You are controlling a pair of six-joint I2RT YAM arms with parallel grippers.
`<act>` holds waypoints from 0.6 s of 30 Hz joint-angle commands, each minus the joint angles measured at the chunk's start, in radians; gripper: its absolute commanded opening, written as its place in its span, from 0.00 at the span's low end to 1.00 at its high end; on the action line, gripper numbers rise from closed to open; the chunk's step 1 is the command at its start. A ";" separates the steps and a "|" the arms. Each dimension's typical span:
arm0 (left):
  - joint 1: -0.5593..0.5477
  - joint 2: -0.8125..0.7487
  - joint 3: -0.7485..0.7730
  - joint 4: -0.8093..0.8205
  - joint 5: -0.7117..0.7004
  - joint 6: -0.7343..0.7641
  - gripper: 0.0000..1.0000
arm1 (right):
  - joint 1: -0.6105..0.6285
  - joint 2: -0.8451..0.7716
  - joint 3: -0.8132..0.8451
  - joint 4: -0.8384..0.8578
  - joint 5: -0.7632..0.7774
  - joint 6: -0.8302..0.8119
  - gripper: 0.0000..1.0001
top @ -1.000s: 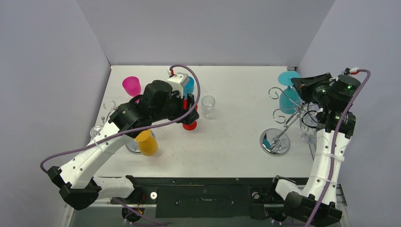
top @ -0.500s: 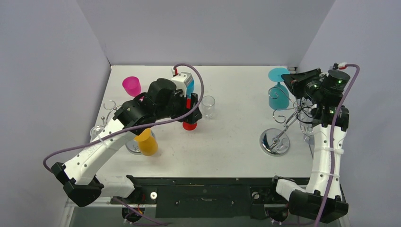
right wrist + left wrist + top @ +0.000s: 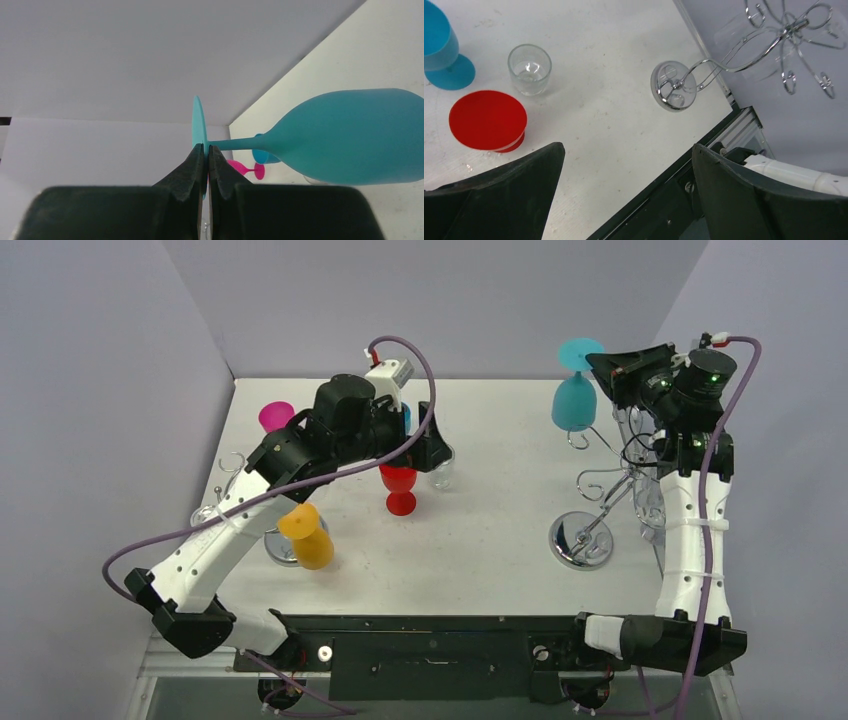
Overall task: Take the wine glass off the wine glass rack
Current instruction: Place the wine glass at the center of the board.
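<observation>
A white table top [image 3: 500, 530] is enclosed on three sides by pale grey walls [image 3: 430, 300]. A red plastic goblet [image 3: 488, 119] is stood upright near the middle of the table. A small clear glass tumbler [image 3: 529, 68] is set upright just beside it, not touching it. A blue plastic goblet [image 3: 439, 45] is placed upright just behind the red one, its round foot flat on the table. A pink plastic goblet [image 3: 277, 416], only partly seen, is found further left, toward the back. An orange plastic goblet [image 3: 308, 537] is seen tilted at the front left.
</observation>
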 commanded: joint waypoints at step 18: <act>0.177 0.075 -0.059 0.697 0.320 -0.377 0.96 | 0.306 -0.137 -0.180 0.619 0.177 0.625 0.00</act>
